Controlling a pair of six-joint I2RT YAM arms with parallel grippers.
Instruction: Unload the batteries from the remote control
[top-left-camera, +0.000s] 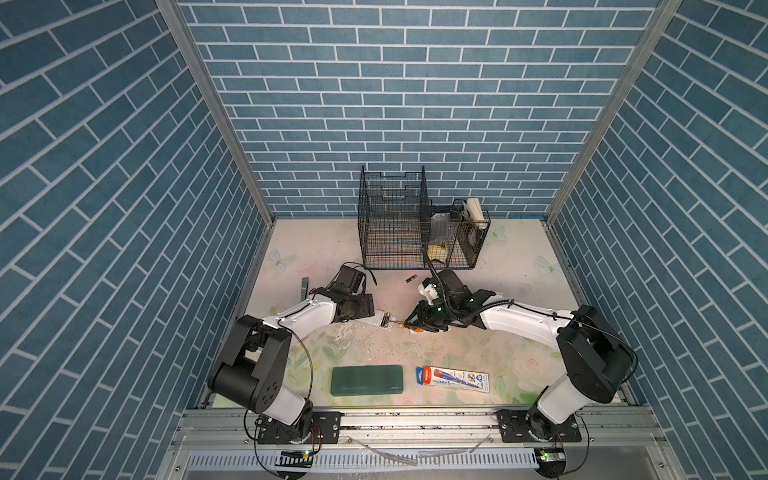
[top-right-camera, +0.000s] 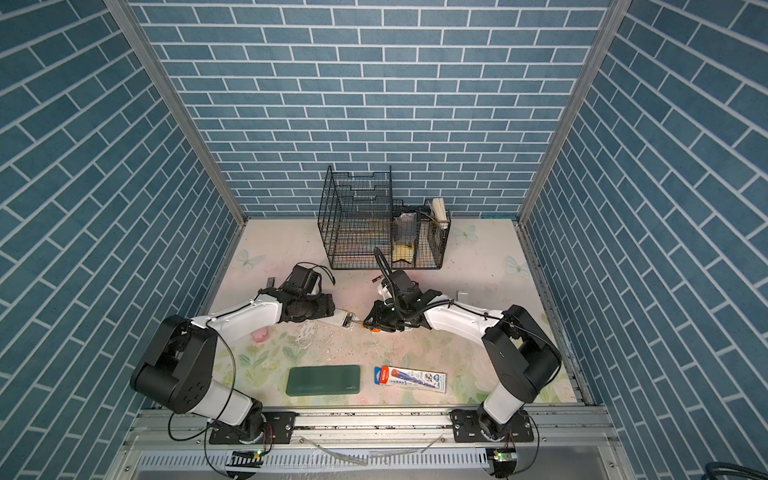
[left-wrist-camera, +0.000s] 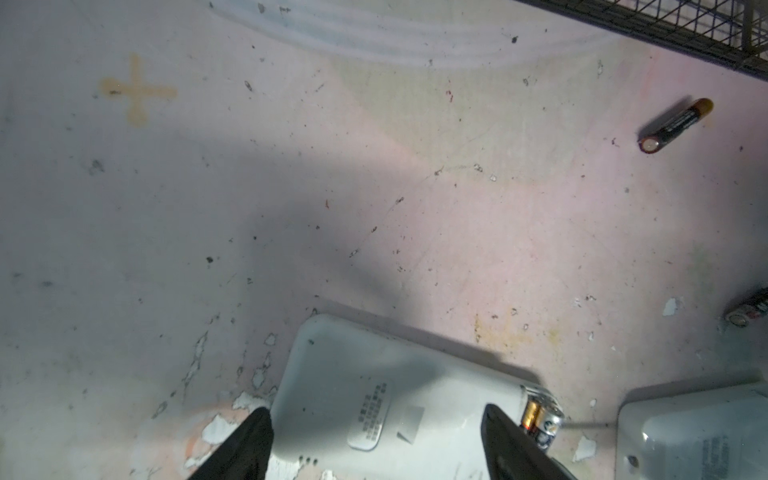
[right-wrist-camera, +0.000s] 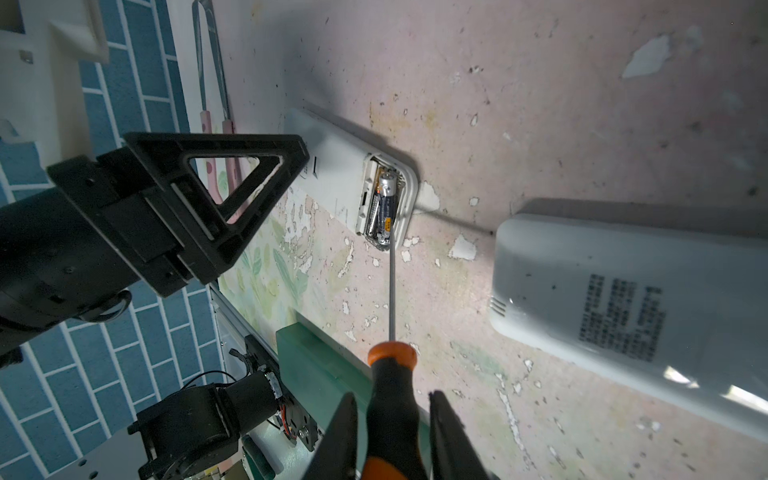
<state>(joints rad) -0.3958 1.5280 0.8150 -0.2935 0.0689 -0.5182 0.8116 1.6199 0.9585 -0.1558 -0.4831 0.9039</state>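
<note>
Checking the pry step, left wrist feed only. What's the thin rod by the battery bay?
Observer: A screwdriver shaft; the right gripper is shut on its orange-and-black handle.
Operator: Tip where?
Observer: Inside the remote's open bay, at the gold-banded end of a seated battery.
Operator: Front edge clear?
Observer: No: a green case and a carded pack lie side by side there.
</note>
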